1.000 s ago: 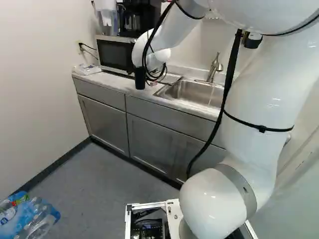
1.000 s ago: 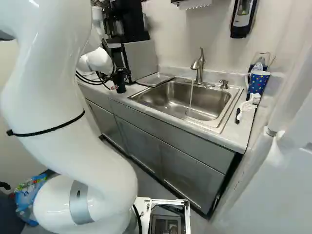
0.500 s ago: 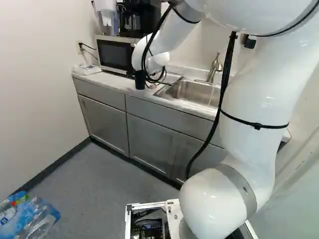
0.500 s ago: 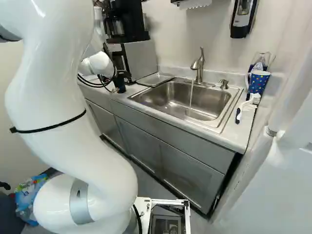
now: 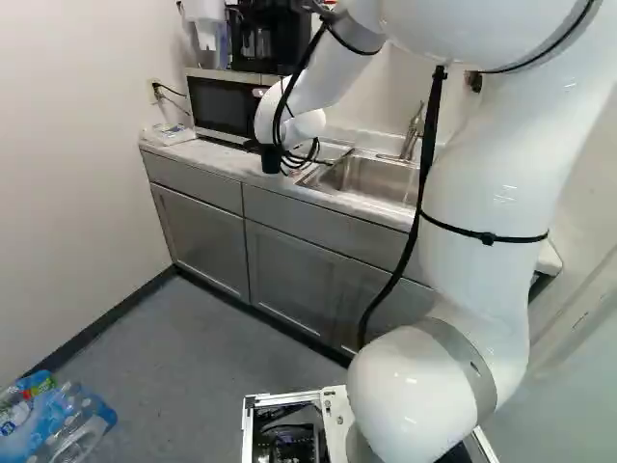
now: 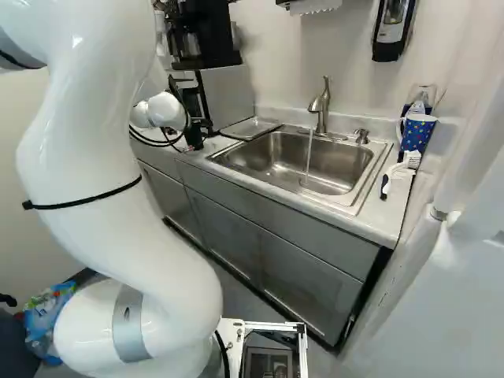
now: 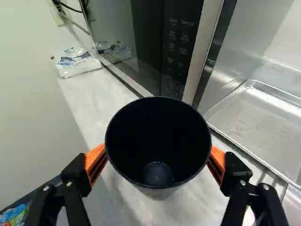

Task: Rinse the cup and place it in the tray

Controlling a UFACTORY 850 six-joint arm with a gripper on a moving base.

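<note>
Gripping one dark cup (image 7: 157, 136), the gripper (image 5: 270, 152) stands with its two fingers spread wide, orange pads (image 7: 95, 157) pressed on opposite sides. One metal tray (image 7: 263, 117) lies near, to one side of the gripper; one microwave (image 7: 141, 42) stands just ahead, small pale print on its panel. Well apart from the gripper are one running faucet (image 6: 322, 106), one sink (image 6: 315, 165) and one dotted blue mug (image 6: 417, 134). One plastic packet (image 7: 75, 62) lies past the cup.

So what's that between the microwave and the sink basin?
A shallow metal tray lies between the microwave and the sink basin; the right base view shows all three.
</note>
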